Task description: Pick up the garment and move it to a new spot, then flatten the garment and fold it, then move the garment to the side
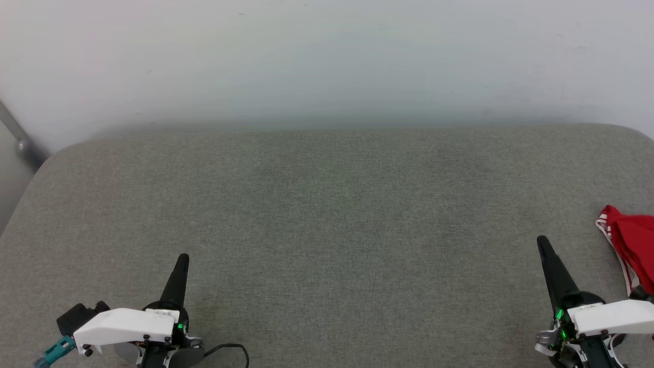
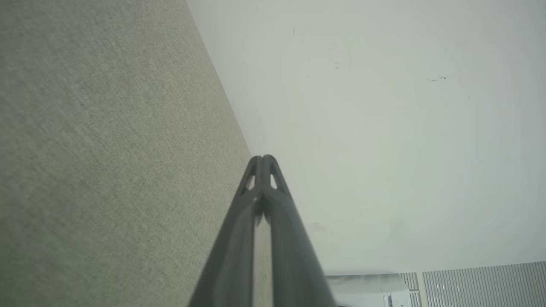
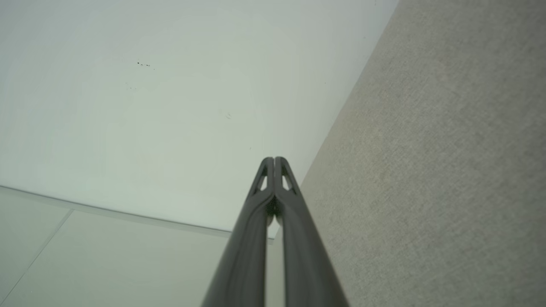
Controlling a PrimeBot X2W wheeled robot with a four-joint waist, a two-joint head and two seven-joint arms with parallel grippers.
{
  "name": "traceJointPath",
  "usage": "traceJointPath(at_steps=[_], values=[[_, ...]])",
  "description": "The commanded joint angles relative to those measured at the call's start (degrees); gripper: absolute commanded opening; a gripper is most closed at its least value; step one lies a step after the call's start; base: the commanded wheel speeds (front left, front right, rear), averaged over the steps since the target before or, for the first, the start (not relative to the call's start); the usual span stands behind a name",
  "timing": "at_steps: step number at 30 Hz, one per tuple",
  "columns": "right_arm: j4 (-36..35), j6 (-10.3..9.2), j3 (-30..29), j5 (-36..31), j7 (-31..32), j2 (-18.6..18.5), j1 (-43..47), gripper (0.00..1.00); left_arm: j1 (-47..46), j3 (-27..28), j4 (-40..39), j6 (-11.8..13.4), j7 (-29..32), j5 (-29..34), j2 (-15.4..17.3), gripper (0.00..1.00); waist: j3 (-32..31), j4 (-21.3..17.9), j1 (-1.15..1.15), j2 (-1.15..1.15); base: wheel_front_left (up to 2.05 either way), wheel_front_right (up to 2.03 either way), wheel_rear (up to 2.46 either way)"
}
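Garment (image 1: 632, 244), red with striped white trim, lies at the right edge of the grey cushion (image 1: 327, 214), mostly cut off by the frame. Left gripper (image 1: 182, 259) and right gripper (image 1: 542, 243) hover at the cushion's near edge, fingers pressed together on nothing, pointing toward the wall (image 1: 327, 51) behind the cushion.

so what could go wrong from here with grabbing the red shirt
1. The garment sits at the head view's far right, cut off by the frame, so a grasp spot is hard to judge.
2. The right tool is shut; reaching in like that would likely push the bunched cloth, not grip it.
3. The left tool is far across the grey surface, so it may not help lift.
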Motion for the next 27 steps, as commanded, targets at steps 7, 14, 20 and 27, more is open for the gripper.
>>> traceJointPath(at_steps=[7,14,20,27], values=[[0.8,-0.01,-0.4,4.0,0.3,0.3,-1.7,0.0,-1.5,1.4,0.3,-1.1,1.1,-3.0,-0.7,0.0,0.1,0.1,0.0,0.0,0.0,0.0,0.0],[1.7,-0.01,-0.7,7.1,0.5,0.4,-2.2,0.0,-1.7,2.4,0.6,-1.8,1.9,-5.3,-1.3,0.0,0.2,0.1,0.0,0.0,0.0,0.0,0.0],[2.4,-0.01,-1.0,9.6,0.6,0.5,-2.7,0.0,-2.0,3.1,0.9,-2.4,2.6,-7.3,-1.8,0.0,0.3,0.1,0.0,0.0,0.0,0.0,0.0],[3.1,-0.02,-1.2,12.4,0.8,0.6,-3.2,0.0,-2.4,4.0,1.2,-3.1,3.4,-9.4,-2.3,0.0,0.4,0.2,0.0,0.0,0.0,0.0,0.0]])
